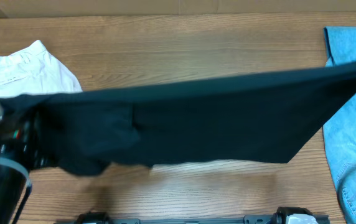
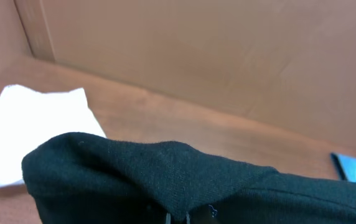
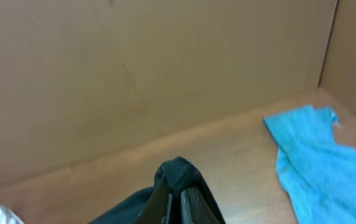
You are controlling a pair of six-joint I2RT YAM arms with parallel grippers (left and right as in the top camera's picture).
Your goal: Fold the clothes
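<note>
Black garment [image 1: 190, 124]: one item, held off the table by both arms.

- Right gripper [image 3: 179, 200]: fingers pressed together on a bunched corner of the cloth, which pokes up just above the tips.
- Left gripper [image 2: 177, 218]: only the fingertips show at the bottom edge of the wrist view. The cloth is draped over them and gathered to a point there, so they are judged to be pinching it.
- Lie of the cloth: stretched taut between the two grips. Its long axis runs left to right across the table, with the lower edge hanging loose toward the robot. Each arm holds one end, so neither is nearer.
- Surroundings: white garment [image 1: 25, 68] at the far left, partly under the black cloth. Blue denim [image 1: 352, 149] lies along the right edge.
- Table [image 1: 165, 43]: bare wood shows between those two, likely the spot for laying the cloth flat.
</note>
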